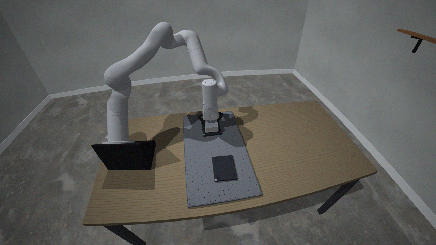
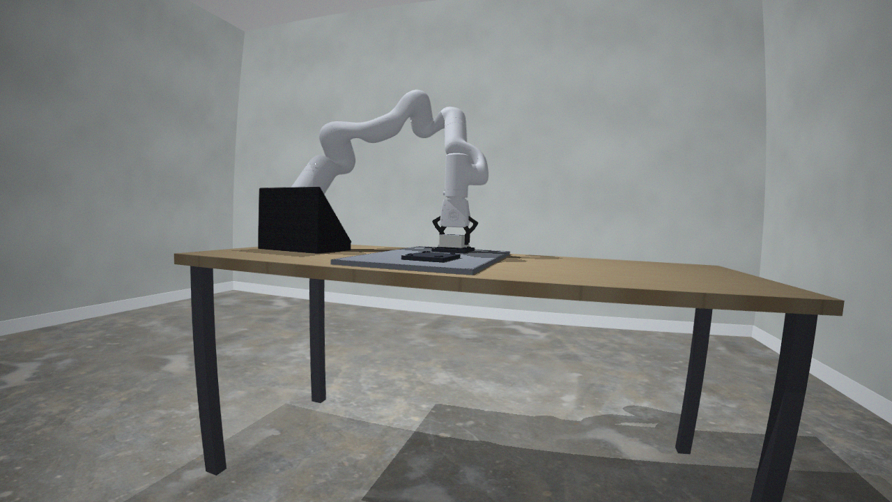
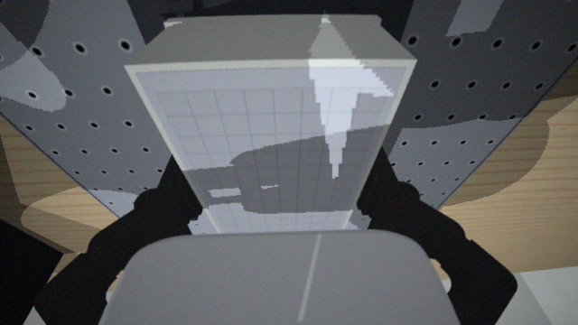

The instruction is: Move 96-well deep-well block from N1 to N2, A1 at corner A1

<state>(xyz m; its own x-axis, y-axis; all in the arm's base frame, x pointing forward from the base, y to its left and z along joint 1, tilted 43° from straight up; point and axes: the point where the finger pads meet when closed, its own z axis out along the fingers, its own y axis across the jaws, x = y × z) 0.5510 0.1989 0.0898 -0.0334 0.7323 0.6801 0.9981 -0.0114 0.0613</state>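
Jaws of the gripper (image 3: pixel 275 194) are clamped on the long sides of the white well block (image 3: pixel 271 131), which hangs upright just above the far nest (image 1: pixel 203 131). Nearer on the grey perforated plate (image 1: pixel 198 176), the second nest (image 1: pixel 224 168) lies bare on the bench (image 1: pixel 305 146).

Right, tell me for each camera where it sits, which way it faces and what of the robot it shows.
Top: high off the table's long side, looking down; whole arm, both nests.
Exterior: low, off the table's long side, level; arm, gripper shut on the deep-well block.
Wrist: on the gripper, looking down; black fingers flank the block.
Shared: all show block and grey breadboard.
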